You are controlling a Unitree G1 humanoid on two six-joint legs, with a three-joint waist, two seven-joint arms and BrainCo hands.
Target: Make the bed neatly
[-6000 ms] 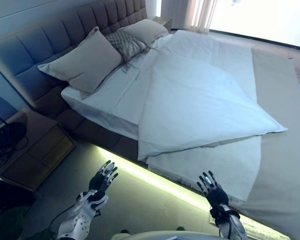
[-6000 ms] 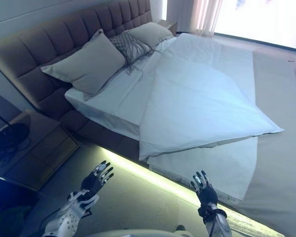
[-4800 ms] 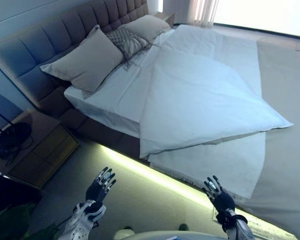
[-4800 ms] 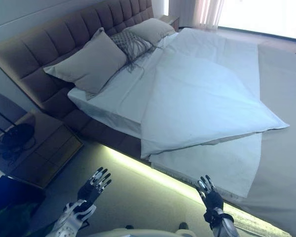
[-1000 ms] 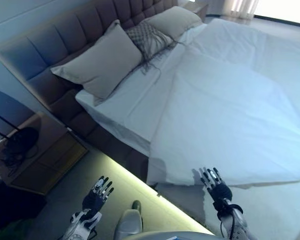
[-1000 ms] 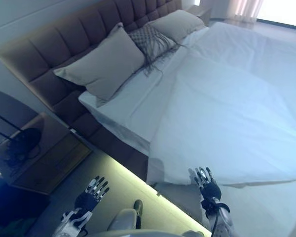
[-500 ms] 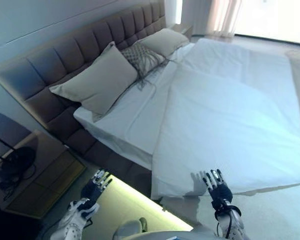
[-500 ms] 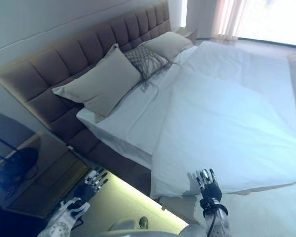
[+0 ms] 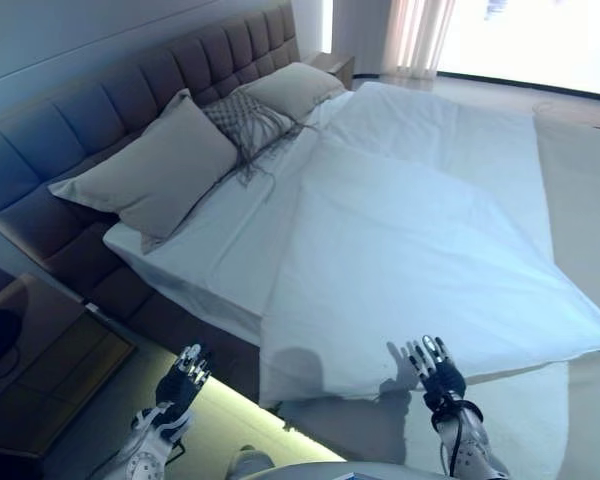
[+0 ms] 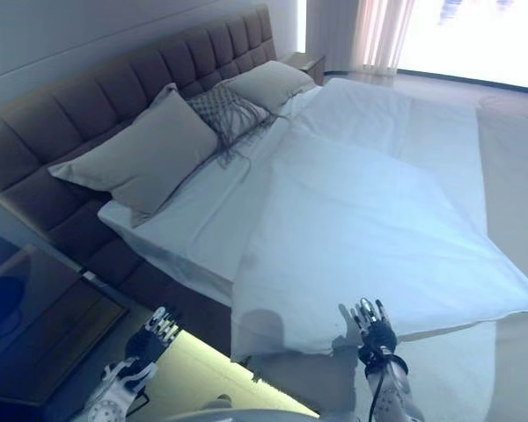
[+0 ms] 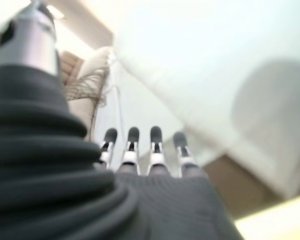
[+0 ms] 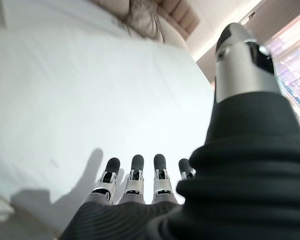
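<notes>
A wide bed with a tufted headboard fills the room. Its white duvet lies askew, long axis slanting from pillows toward the foot. Left robot hand and right robot hand hover, fingers straight, holding nothing.

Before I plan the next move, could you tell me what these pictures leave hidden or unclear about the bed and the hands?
- Duvet: its far right corner is cut off by the edge of both eye views.
- Patterned cushion: partly hidden behind the large pillow.
- Right hand: open over the duvet's near edge; contact cannot be told, the hand itself covers it.
- Left hand: open beside the bed; its wrist view is blurred, so bedside detail is lost.
- Nightstand: cut off at the left edge.
</notes>
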